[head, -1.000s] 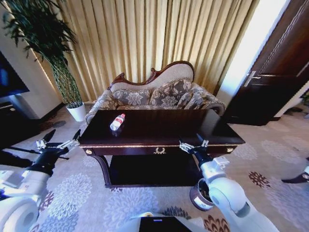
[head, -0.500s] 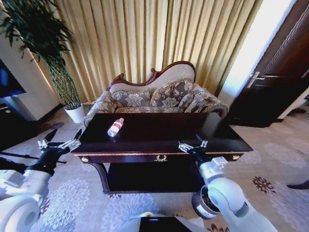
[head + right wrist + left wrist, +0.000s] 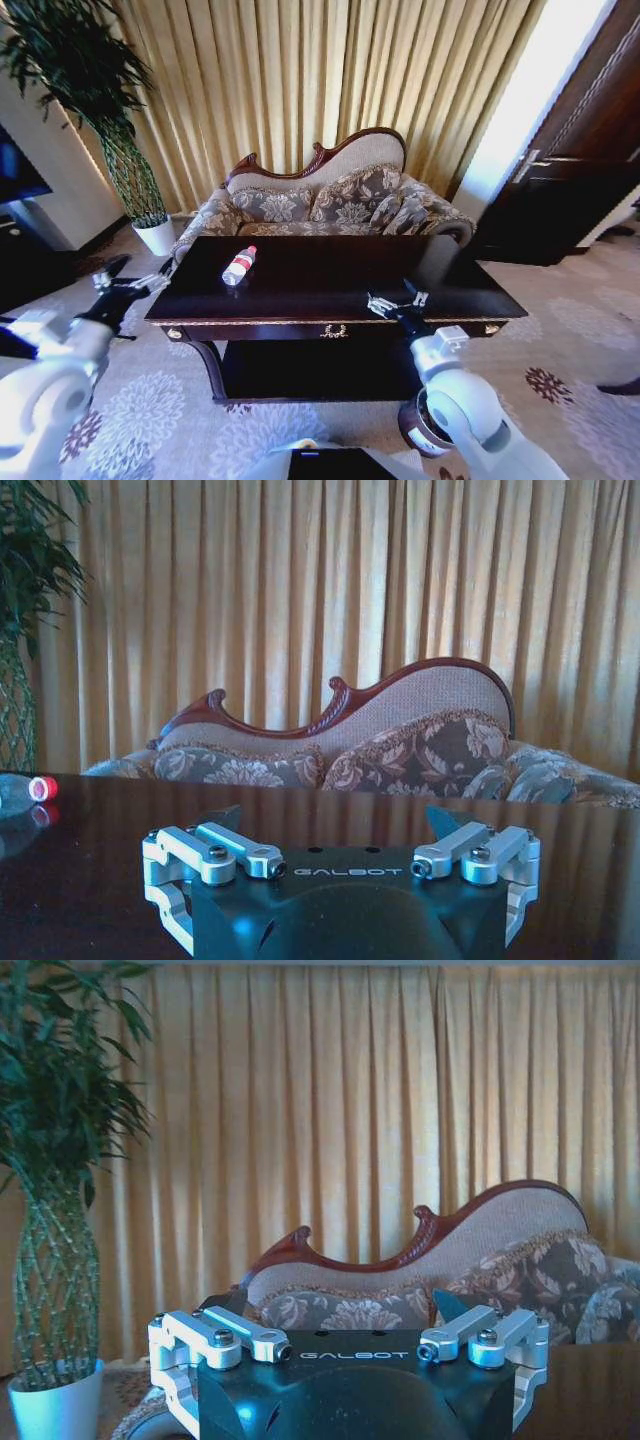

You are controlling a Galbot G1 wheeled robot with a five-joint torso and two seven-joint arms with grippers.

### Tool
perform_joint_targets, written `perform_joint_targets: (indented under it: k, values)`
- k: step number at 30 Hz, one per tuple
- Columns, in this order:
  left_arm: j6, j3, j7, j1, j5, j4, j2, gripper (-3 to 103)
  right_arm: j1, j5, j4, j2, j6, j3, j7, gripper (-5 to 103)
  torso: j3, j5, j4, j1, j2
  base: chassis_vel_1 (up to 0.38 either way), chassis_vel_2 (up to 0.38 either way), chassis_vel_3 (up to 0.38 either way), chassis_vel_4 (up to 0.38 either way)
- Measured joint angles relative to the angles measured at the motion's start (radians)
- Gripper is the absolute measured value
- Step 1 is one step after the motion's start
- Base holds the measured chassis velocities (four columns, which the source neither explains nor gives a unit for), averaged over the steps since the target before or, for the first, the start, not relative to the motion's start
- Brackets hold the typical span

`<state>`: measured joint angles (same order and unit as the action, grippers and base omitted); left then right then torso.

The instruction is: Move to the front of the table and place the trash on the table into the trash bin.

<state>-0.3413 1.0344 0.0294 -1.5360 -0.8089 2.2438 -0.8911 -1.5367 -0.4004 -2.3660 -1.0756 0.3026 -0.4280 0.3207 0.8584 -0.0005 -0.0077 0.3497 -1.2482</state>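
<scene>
A clear plastic bottle (image 3: 238,266) with a red cap lies on its side on the left part of the dark glossy table (image 3: 330,275); it is the trash I can see. From the right wrist the bottle (image 3: 20,792) lies far off to the side on the tabletop. My right gripper (image 3: 396,297) hovers open over the table's front edge, right of centre, nothing between its fingers. My left gripper (image 3: 138,274) hangs open in the air just off the table's left end. The trash bin (image 3: 413,428) stands on the carpet at the front right, partly hidden by my right arm.
A carved floral sofa (image 3: 320,195) stands behind the table before gold curtains. A plant in a white pot (image 3: 158,235) is at the back left, a dark door (image 3: 580,200) at the right. The table has a low shelf (image 3: 310,370). Patterned carpet lies all around.
The whole view has shifted, so the table now looks slightly larger before me. My left gripper has come closer to the table's left end. The bottle lies where it was.
</scene>
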Motion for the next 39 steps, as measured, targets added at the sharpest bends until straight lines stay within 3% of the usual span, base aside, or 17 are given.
perform_joint_targets:
  k: [10,13,16,18,26,29,32,34,36,39]
  values:
    - [-0.037,-0.130,0.028,0.201,-0.067,-0.133,0.120,100,0.008,0.014,0.038,0.001,0.000,0.008,0.001,100,0.000,0.0004,0.0003,0.000,0.000,0.000,0.000,0.000,0.000]
    - [-0.055,-0.240,0.061,0.319,-0.080,-0.186,0.151,100,0.013,0.014,0.047,-0.002,0.000,0.008,0.002,100,0.000,0.0002,0.0002,0.000,0.000,0.000,0.000,0.000,0.000]
    - [-0.064,-0.296,0.081,0.371,-0.080,-0.204,0.153,100,0.013,0.014,0.050,-0.008,0.000,0.007,0.002,100,0.000,0.0002,0.0001,0.000,0.000,0.000,0.000,0.000,0.000]
    - [-0.081,-0.398,0.134,0.454,-0.080,-0.228,0.147,100,0.007,0.015,0.052,-0.014,0.001,0.002,0.004,100,0.000,0.0003,0.0001,0.000,0.000,0.000,0.000,0.000,0.000]
    - [-0.110,-0.564,0.180,0.587,-0.090,-0.273,0.125,100,0.010,0.007,0.061,-0.004,0.001,-0.022,0.005,100,0.000,0.0004,0.0001,0.000,0.000,0.000,0.000,0.000,0.000]
    - [-0.152,-0.622,0.225,0.625,-0.116,-0.277,0.118,100,0.014,0.004,0.070,-0.002,0.001,-0.026,0.005,100,0.000,0.0003,0.0002,0.000,0.000,0.000,0.000,0.000,0.000]
    - [-0.269,-0.666,0.310,0.653,-0.177,-0.260,0.107,100,0.020,0.004,0.087,-0.004,0.000,-0.025,0.006,100,0.000,0.0005,0.0002,0.000,0.000,0.000,0.000,0.000,0.000]
    - [-0.280,-0.669,0.316,0.654,-0.183,-0.258,0.106,100,0.021,0.004,0.088,-0.005,0.000,-0.025,0.006,100,0.000,0.0005,0.0002,0.000,0.000,0.000,0.000,0.000,0.000]
    - [-0.355,-0.679,0.364,0.657,-0.237,-0.243,0.101,100,0.030,0.004,0.103,-0.007,-0.001,-0.022,0.006,100,0.000,0.0005,0.0003,0.000,0.000,0.000,0.000,0.000,0.000]
    - [-0.375,-0.685,0.388,0.653,-0.259,-0.239,0.099,100,0.035,0.004,0.111,-0.008,-0.002,-0.021,0.006,100,0.000,0.0005,0.0003,0.000,0.000,0.000,0.000,0.000,0.000]
